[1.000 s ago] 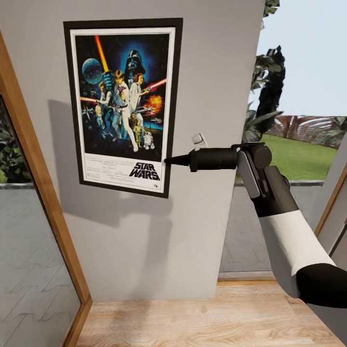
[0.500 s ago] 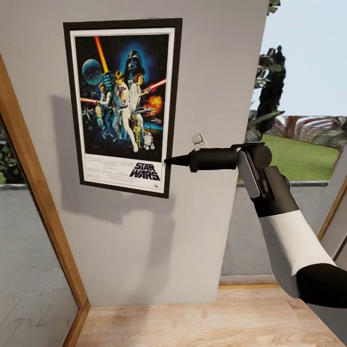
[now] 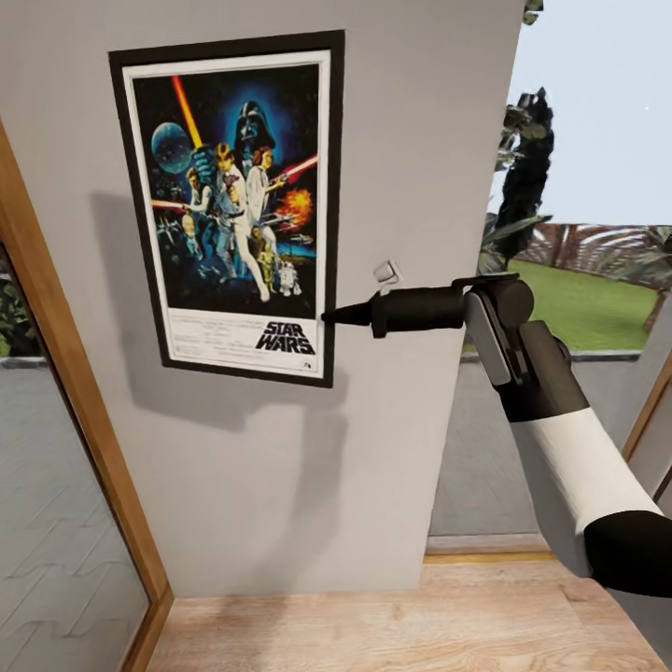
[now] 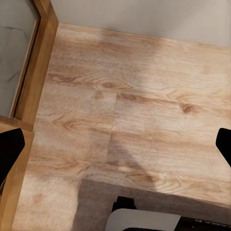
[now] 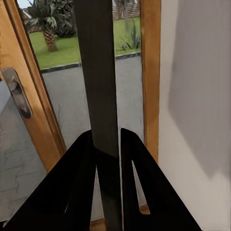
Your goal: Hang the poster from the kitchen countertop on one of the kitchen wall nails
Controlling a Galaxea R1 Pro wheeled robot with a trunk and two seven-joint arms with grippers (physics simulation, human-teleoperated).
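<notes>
A: Poster (image 3: pixel 229 210) position?
B: Held in the air in front of the grey wall (image 3: pixel 411 168), upright – right hand (image 3: pixel 329 315) clamped on its right edge near the bottom, fingers (image 5: pixel 79 185) pinching the frame
A: Left hand (image 4: pixel 115 149)?
B: Spread apart, holding nothing – hangs above the wooden floor (image 4: pixel 144 110)

"STAR WARS" title on poster (image 3: pixel 229 210), bottom white band.
</notes>
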